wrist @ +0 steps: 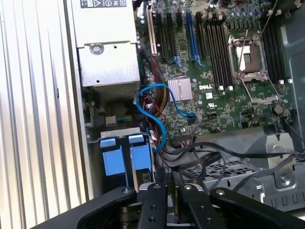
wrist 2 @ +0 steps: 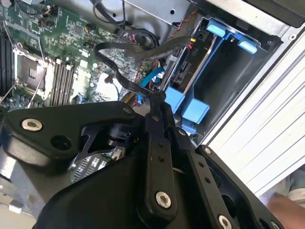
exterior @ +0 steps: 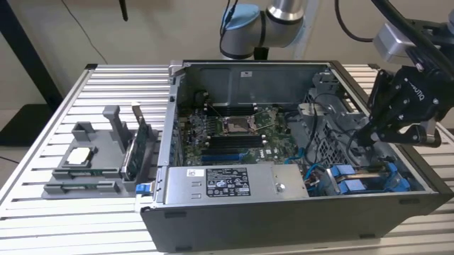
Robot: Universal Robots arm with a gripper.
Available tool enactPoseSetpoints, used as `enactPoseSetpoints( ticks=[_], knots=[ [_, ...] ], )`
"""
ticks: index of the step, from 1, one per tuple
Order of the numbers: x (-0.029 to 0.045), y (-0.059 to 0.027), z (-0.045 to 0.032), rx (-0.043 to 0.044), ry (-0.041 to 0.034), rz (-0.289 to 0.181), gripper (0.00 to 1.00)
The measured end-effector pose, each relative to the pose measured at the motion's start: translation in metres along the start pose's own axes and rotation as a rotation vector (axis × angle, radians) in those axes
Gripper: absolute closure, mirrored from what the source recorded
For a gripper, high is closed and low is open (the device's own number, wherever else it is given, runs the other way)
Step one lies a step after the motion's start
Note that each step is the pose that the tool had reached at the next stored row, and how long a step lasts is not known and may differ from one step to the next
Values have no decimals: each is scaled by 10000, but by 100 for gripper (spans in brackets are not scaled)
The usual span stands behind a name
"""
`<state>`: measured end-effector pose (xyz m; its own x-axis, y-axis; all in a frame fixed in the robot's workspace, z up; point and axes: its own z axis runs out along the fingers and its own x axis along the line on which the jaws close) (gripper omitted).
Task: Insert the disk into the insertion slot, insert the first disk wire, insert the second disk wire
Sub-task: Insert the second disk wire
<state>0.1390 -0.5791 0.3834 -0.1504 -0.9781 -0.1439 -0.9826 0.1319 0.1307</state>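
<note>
The disk (wrist 2: 182, 67) lies in the insertion slot (wrist 2: 233, 81) at the case's front corner on the exterior view's right, its bright blue carrier tabs (wrist: 115, 161) showing in both wrist views. My gripper (exterior: 369, 139) hangs just above that bay (exterior: 369, 180). Its fingers (wrist 2: 155, 138) stand close together, and a flat black disk wire (wrist 2: 119, 71) runs into their tips (wrist 2: 157, 97). The wire loops back over the motherboard. In the first wrist view the gripper (wrist: 170, 180) sits beside the blue tabs with a thin black wire (wrist: 161, 169) rising between the fingers.
The open case holds a green motherboard (exterior: 234, 133), a silver power supply (exterior: 234, 183) and a looping blue cable (wrist: 157, 109). Black cables (wrist: 228, 155) cross the metal cage near the gripper. On the exterior view's left, a grey holder (exterior: 92, 159) with a green card stands on the slatted table (exterior: 42, 212).
</note>
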Motion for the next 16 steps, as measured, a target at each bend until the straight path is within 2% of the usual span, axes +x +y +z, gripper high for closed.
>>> enactPoseSetpoints(
  ticks=[8, 16],
  knots=[
    [80, -13, 9, -1, 7, -58, 84],
    [98, -17, 16, 5, 12, -109, 84]
  ],
)
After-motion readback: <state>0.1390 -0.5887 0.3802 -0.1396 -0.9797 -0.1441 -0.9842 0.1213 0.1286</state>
